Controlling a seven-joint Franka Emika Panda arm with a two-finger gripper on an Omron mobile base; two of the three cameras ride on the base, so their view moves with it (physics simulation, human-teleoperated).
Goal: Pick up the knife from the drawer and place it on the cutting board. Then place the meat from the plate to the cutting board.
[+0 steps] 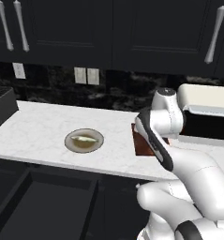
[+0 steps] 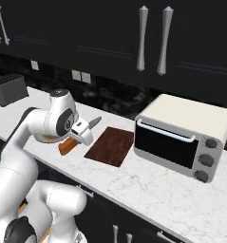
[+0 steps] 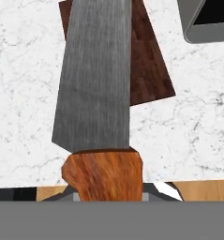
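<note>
The knife (image 3: 95, 89) is held off the counter by its orange handle, with the silver-grey blade pointing ahead of the hand toward the cutting board (image 2: 110, 145). In the right base view the handle projects down and to the left of the gripper (image 2: 79, 132), and the blade tip projects up and to the right, short of the board's near edge. In the hand view the blade overlaps most of the board, so the knife is roughly lined up with it but still raised above the marble counter (image 1: 38, 126). The fingertips show on both sides of the handle; judged from the knife being carried clear of any surface, the claw is clamped on the handle.

Step in hand: transfer of the knife to the board, first half of the task. The drawer (image 1: 48, 206) stands open below the counter edge.

The next move calls for carrying the hand further over the board, lowering until the blade lies flat on the wood, then releasing. The toaster oven (image 2: 184, 135) stands just beside the board's far side; the blade tip should stay clear of it.

The meat (image 1: 84, 139) lies on the plate (image 1: 84, 140), well apart from the board on the counter. Its transfer is not yet started.
</note>
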